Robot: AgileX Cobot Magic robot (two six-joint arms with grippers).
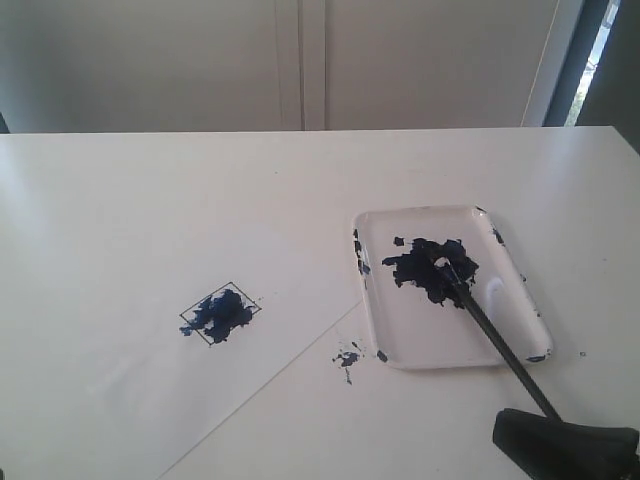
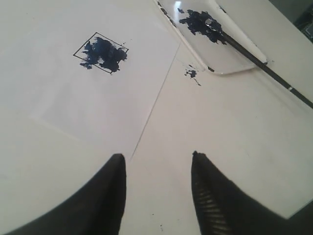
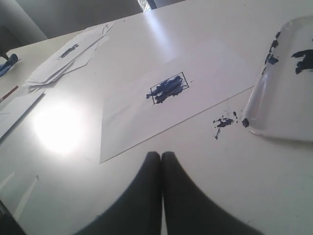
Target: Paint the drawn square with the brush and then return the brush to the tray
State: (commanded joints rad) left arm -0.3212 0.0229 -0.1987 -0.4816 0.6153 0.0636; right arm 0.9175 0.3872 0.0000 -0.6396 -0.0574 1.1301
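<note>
The drawn square on the white paper sheet is smeared dark blue inside. To its right stands the tray with a dark paint blob. The brush lies in it, tip in the blob, handle slanting out over the near rim. My right gripper is shut and empty, low at the table's front right, close by the handle's end. My left gripper is open over the table beside the paper's edge, holding nothing; the exterior view does not show it.
A small blue paint splatter marks the table between the paper and the tray. In the right wrist view, a pile of loose paper sheets lies far off beyond the square.
</note>
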